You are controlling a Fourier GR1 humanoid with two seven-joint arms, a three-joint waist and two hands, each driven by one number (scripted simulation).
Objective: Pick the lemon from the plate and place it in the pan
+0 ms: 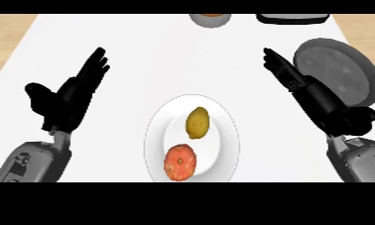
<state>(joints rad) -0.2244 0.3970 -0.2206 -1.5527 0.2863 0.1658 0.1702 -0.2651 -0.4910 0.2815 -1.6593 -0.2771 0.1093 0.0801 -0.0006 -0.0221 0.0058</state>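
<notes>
A white counter fills the view. The left hand is open on one side and the right hand on the other, each with straight fingers held close together. At the far right a round grey pan sits partly behind the right hand. Between the hands a white plate holds an orange-red fruit and, just beyond it, the yellow lemon.
</notes>
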